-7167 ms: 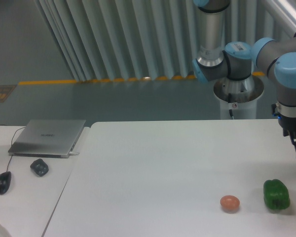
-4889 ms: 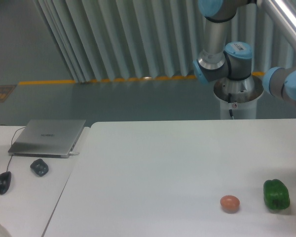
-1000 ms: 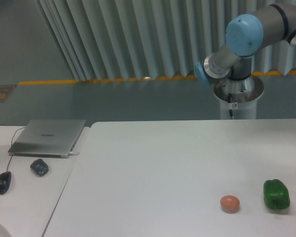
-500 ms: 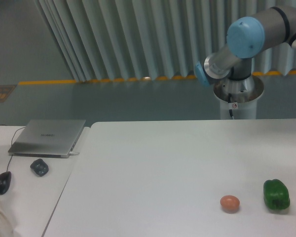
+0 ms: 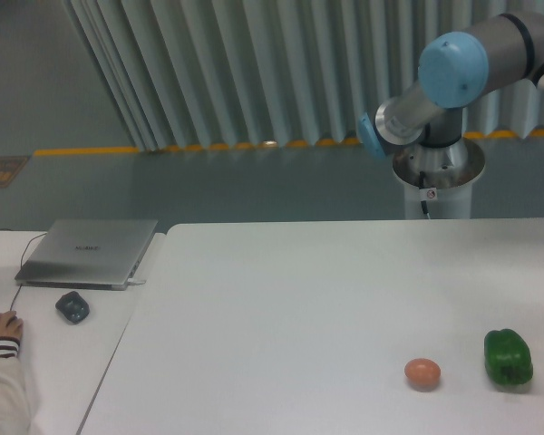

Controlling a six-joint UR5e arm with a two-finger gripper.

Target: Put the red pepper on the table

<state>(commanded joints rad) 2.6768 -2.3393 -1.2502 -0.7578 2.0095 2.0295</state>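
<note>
I judged the task to be in its fetching stage, with nothing placed yet: the red pepper appeared nowhere in my view, neither on the table (image 5: 281,308) nor anywhere else the camera covered, so I could not say where it lay. The gripper was also out of frame; only the arm's elbow joint (image 5: 451,69) and a grey link running off the upper right edge showed above the pedestal base (image 5: 437,172) at the far right, so I could not tell whether the claw was wide, narrow or carrying the pepper, nor how pepper and claw stood relative to each other. On the tabletop near the right edge I saw a green bell pepper (image 5: 509,357) and, just to its left and apart from it, a small pinkish-brown ball (image 5: 422,372); neither was the thing I wanted. On the narrower desk to the left sat a closed laptop (image 5: 89,251) and a small dark object (image 5: 72,306), and a person's hand (image 5: 0,326) rested at the near left edge of that desk. As I saw it, the next move called for getting the pepper into the claw, then bringing it over a bare stretch of the tabletop, well apart from the two items at the right, lowering it close to the surface and only then releasing, since a rounded pepper could roll.
</note>
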